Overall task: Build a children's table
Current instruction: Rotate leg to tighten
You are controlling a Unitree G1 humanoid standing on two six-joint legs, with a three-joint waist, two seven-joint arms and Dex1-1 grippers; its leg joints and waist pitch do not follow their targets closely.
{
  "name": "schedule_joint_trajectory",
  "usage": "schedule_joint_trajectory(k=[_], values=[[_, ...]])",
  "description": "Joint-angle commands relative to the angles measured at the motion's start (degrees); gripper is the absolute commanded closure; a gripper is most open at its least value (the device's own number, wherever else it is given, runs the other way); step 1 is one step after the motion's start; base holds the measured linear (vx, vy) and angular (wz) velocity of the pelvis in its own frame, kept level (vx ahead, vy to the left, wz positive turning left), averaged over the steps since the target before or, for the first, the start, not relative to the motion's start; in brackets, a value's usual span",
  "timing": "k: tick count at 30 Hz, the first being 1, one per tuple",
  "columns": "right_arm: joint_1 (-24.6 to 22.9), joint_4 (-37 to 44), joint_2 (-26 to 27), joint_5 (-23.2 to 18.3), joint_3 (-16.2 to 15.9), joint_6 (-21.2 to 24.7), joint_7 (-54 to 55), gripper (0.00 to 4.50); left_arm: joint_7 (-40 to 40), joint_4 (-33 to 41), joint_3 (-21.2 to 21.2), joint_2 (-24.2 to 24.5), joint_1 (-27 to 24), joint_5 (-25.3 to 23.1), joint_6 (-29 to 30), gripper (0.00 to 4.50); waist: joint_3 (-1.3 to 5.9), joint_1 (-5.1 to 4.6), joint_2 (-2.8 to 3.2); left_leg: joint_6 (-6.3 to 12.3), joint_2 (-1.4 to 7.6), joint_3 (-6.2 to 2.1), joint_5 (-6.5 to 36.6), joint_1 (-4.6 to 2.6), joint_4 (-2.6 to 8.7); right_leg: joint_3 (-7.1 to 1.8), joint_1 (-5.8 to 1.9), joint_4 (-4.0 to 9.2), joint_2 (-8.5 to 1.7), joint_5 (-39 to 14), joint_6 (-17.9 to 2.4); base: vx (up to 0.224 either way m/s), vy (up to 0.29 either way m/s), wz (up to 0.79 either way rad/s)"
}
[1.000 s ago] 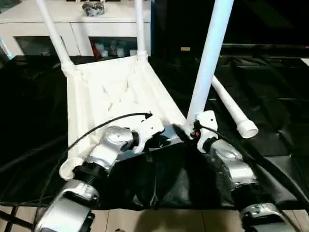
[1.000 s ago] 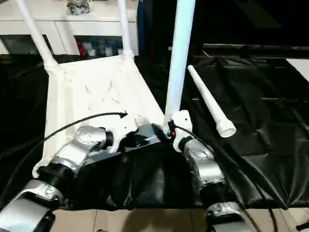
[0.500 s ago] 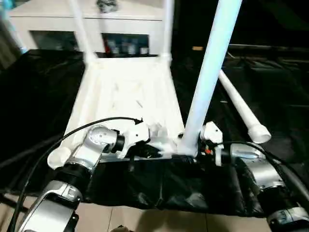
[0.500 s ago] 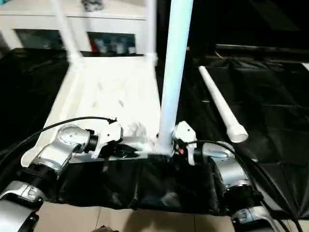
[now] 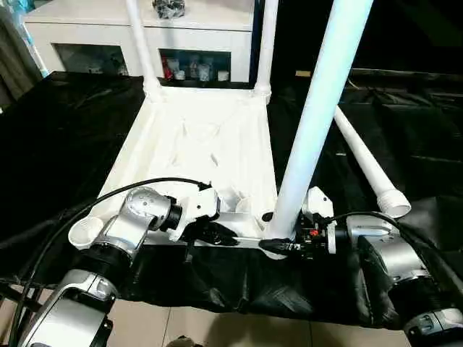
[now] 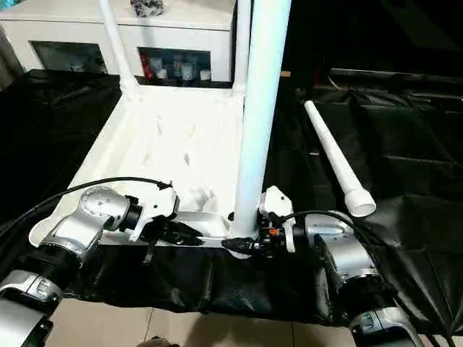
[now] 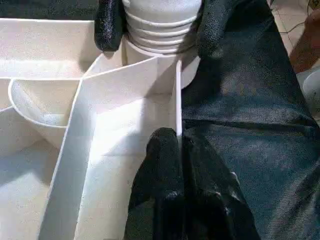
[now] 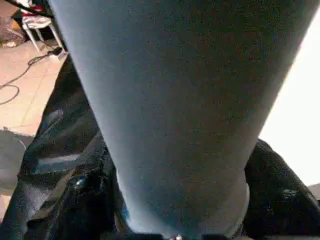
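Note:
The children's table top point(image 5: 202, 137) lies upside down on a black sheet, ribs up. Two white legs point(image 5: 141, 43) point(image 5: 266, 43) stand in its far corner sockets. A third leg point(image 5: 318, 108) stands upright in the near right socket. My right gripper point(image 5: 278, 246) is shut on that leg's ribbed base point(image 7: 160, 25), one black finger point(image 7: 107, 25) on each side. My left gripper point(image 5: 217, 235) is shut on the thin near rim point(image 7: 177, 100) of the top, just left of that socket. The fourth leg point(image 5: 365, 163) lies loose on the sheet to the right. The near left socket point(image 5: 87, 233) stands open.
The black sheet point(image 5: 58, 130) covers a work table all around the top and ends just in front of my arms, where bare tiles point(image 5: 217, 332) show. A white cabinet point(image 5: 94, 25) with glass doors stands behind the table's far end.
The camera has shifted, so the top now lies squarer in the picture. The right gripper's fingers have closed in on the base of the upright leg. The left gripper keeps its hold.

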State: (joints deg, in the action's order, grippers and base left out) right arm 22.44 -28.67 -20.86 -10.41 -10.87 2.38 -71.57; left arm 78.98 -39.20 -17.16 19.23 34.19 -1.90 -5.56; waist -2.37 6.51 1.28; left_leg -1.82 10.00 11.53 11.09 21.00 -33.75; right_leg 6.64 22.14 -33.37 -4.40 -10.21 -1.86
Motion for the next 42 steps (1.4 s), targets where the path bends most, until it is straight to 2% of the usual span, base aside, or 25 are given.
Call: schedule_joint_trajectory(k=[1,3,5,6,7,8,10,11,13,14,15,16,19,20,21,22,23,26,28,30,32,37,40,41,42], values=[[-0.36,0.46,2.11,-0.2,-0.28,1.67,3.1,1.78,-3.1,-0.71,-0.49,-2.17,1.22,-0.05,0.55,4.5,3.4,-0.25,-0.43,4.03,4.68,-1.97,9.23,-0.86,3.87,-3.98,-2.52,3.45,-5.86,-12.06,-11.29,0.0,0.0,0.0],[0.8,-2.84,4.86,1.6,2.31,1.45,13.23,1.78,-8.27,-1.32,0.28,-3.81,1.61,-1.05,2.32,4.5,3.17,-0.52,-0.47,2.9,4.62,-2.03,10.94,-0.95,4.02,-4.02,-2.38,3.87,-5.98,-15.65,-10.57,0.0,0.0,0.0],[1.22,-4.13,6.19,2.51,3.38,1.4,18.23,1.78,-10.41,-1.28,0.57,-4.77,1.64,-1.31,3.19,4.5,2.93,-0.82,-0.4,1.66,4.44,-2.1,13.07,-1.31,4.12,-3.99,-2.09,4.5,-6.09,-19.75,-9.91,0.0,0.0,0.0],[1.81,-5.66,8.0,3.28,4.81,2.66,24.79,1.78,-13.14,-1.06,0.74,-6.01,1.58,-1.78,3.9,4.5,2.65,-1.64,-0.63,0.2,4.36,-2.52,14.84,-1.21,4.48,-3.9,-2.23,4.85,-6.16,-24.1,-8.68,0.0,0.0,0.0],[2.04,-6.34,9.1,3.38,5.51,2.86,27.72,1.78,-14.42,-0.79,0.72,-6.83,1.48,-1.97,4.49,4.5,2.58,-1.99,-0.56,-0.16,4.27,-2.64,15.47,-1.17,4.55,-3.84,-2.31,5.07,-6.17,-25.59,-8.07,0.0,0.0,0.0],[2.28,-7.14,11.0,3.45,6.37,3.39,31.91,1.78,-16.43,-0.29,0.63,-8.29,1.21,-2.26,5.58,4.5,2.55,-2.72,-0.59,-0.46,4.13,-2.88,17.09,-1.17,4.57,-3.68,-2.42,5.5,-6.23,-28.94,-6.4,0.0,0.0,0.0],[2.32,-7.34,11.77,3.5,6.59,3.71,33.36,1.78,-17.19,-0.04,0.58,-8.87,1.07,-2.36,6.06,4.5,2.48,-3.1,-0.64,-0.23,3.94,-2.79,17.96,-1.57,4.46,-3.74,-1.99,5.97,-6.15,-30.31,-5.89,0.0,0.0,0.0],[2.87,-8.74,14.73,4.86,7.17,4.27,40.57,1.78,-20.75,0.09,0.03,-10.76,0.94,-3.47,6.98,4.5,2.44,-3.35,-0.65,0.02,3.9,-2.73,17.74,-1.57,4.37,-3.88,-1.87,6.05,-6.2,-30.52,-5.83,0.0,0.0,0.0],[3.22,-9.52,16.07,5.75,7.42,4.29,44.39,1.78,-22.67,-0.01,-0.25,-11.58,0.97,-4.16,7.12,4.5,2.38,-3.85,-0.65,0.04,3.77,-2.91,18.04,-1.35,4.5,-3.63,-2.04,6.12,-6.08,-31.47,-5.41,0.0,0.0,0.0],[3.58,-10.32,17.07,5.83,7.91,4.13,46.65,1.78,-23.76,0.01,-0.16,-12.33,1.0,-4.18,7.72,4.5,2.46,-4.04,-0.49,0.18,3.86,-2.84,18.37,-1.68,4.5,-3.76,-1.67,6.23,-5.97,-30.82,-5.35,0.0,0.0,0.0],[4.02,-11.3,18.45,6.18,8.7,3.0,49.62,1.78,-25.81,0.16,0.15,-13.55,0.99,-4.36,8.47,4.5,2.45,-4.22,-0.76,0.15,3.91,-2.8,18.46,-1.68,4.51,-3.81,-1.58,6.2,-5.98,-30.48,-5.54,0.0,0.0,0.0],[4.17,-11.65,18.92,6.31,8.98,2.59,50.65,1.22,-26.54,0.21,0.26,-13.98,0.98,-4.43,8.72,4.5,2.48,-4.39,-0.67,0.02,3.88,-2.83,18.53,-1.58,4.5,-3.79,-1.65,5.98,-5.95,-30.06,-5.87,0.0,0.0,0.0],[4.42,-11.47,20.14,5.13,10.35,1.16,51.79,1.03,-26.97,0.95,-0.1,-14.3,0.74,-5.0,8.91,4.5,2.62,-4.43,-0.66,1.0,3.96,-2.73,17.46,-1.46,4.58,-3.97,-1.77,5.97,-5.99,-27.59,-6.37,0.0,0.0,0.0],[4.45,-10.91,19.64,5.24,10.35,0.91,51.36,0.81,-26.48,1.58,0.16,-13.84,0.47,-4.69,9.12,4.5,2.76,-4.25,-0.62,1.32,3.97,-2.6,16.69,-1.46,4.54,-4.13,-1.78,5.71,-5.87,-25.56,-6.93,0.0,0.0,0.0],[4.4,-10.46,18.99,5.51,10.03,0.56,50.22,0.81,-25.78,1.84,0.25,-13.29,0.3,-4.51,8.64,4.5,2.79,-4.13,-0.61,1.68,4.02,-2.49,15.9,-1.37,4.52,-4.27,-1.81,5.37,-5.84,-23.11,-7.77,0.0,0.0,0.0],[4.4,-10.46,18.99,5.51,10.03,0.56,50.22,0.72,-25.78,1.84,0.25,-13.29,0.3,-4.51,8.64,4.5,2.79,-4.13,-0.61,1.68,4.02,-2.49,15.9,-1.37,4.52,-4.27,-1.81,5.37,-5.84,-23.11,-7.77,0.0,0.0,0.0],[4.03,-8.88,16.85,5.46,8.86,-0.13,45.29,0.65,-23.11,2.04,0.13,-11.43,-0.01,-3.95,6.84,4.5,2.99,-4.03,-0.61,2.32,4.02,-2.39,13.95,-1.02,4.5,-4.29,-2.2,4.81,-5.74,-19.18,-8.74,0.0,0.0,0.0],[3.79,-7.55,14.45,4.81,8.1,-0.43,39.92,0.57,-20.06,2.52,0.35,-9.68,-0.35,-2.99,5.89,4.5,3.19,-3.91,-0.63,3.99,3.84,-2.09,11.52,-0.71,4.12,-4.38,-2.52,4.27,-5.74,-14.5,-10.21,0.0,0.0,0.0],[3.58,-6.76,12.71,4.03,7.71,-0.09,35.72,0.57,-17.52,2.9,0.38,-8.39,-0.6,-2.46,4.92,4.5,3.17,-3.78,-0.69,4.62,3.8,-2.04,10.72,-0.66,3.97,-4.33,-2.66,4.25,-5.84,-14.41,-10.58,0.0,0.0,0.0],[2.54,-4.56,9.16,3.2,5.81,-0.12,27.28,0.57,-12.54,3.54,0.26,-5.99,-1.13,-1.29,3.53,4.5,3.28,-3.44,-0.64,5.69,3.82,-1.95,9.19,-0.46,3.81,-4.16,-2.91,4.02,-5.6,-13.35,-10.59,0.0,0.0,0.0],[1.71,-3.05,7.14,2.61,4.51,-0.19,22.07,0.57,-10.12,3.53,0.3,-4.86,-1.21,-0.63,2.99,4.5,3.4,-2.9,-0.51,6.04,4.24,-1.83,7.8,-0.61,3.81,-4.12,-2.69,3.45,-5.41,-10.45,-11.35,0.0,0.0,0.0],[0.25,-0.35,2.46,1.54,1.49,0.37,10.85,0.57,-7.27,2.37,0.44,-2.78,-0.7,-0.26,1.84,4.5,3.4,-1.99,-0.44,6.5,4.49,-1.75,8.19,-0.73,3.68,-4.09,-2.52,3.29,-5.35,-9.39,-11.93,0.0,0.0,0.0],[0.45,0.16,0.4,0.64,-0.18,1.51,4.33,0.57,-3.86,2.22,0.22,-1.84,-0.75,1.06,1.45,4.5,3.38,-1.31,-0.53,5.76,4.49,-1.75,9.06,-0.84,3.71,-4.11,-2.47,3.46,-5.63,-11.52,-11.79,0.0,0.0,0.0],[0.57,0.1,0.03,0.54,-0.54,1.52,3.04,0.95,-2.98,2.29,0.09,-1.63,-0.82,1.32,1.34,4.5,3.35,-1.11,-0.54,5.44,4.54,-1.7,9.34,-1.04,3.73,-4.19,-2.28,3.51,-5.55,-11.95,-11.7,0.0,0.0,0.0],[0.78,-0.11,-0.16,0.69,-0.82,1.26,2.3,0.95,-2.02,2.39,-0.12,-1.34,-0.91,1.48,1.13,4.5,3.3,-1.12,-0.65,5.2,4.53,-1.71,9.48,-0.98,3.76,-4.21,-2.28,3.57,-5.59,-12.36,-11.61,0.0,0.0,0.0]])
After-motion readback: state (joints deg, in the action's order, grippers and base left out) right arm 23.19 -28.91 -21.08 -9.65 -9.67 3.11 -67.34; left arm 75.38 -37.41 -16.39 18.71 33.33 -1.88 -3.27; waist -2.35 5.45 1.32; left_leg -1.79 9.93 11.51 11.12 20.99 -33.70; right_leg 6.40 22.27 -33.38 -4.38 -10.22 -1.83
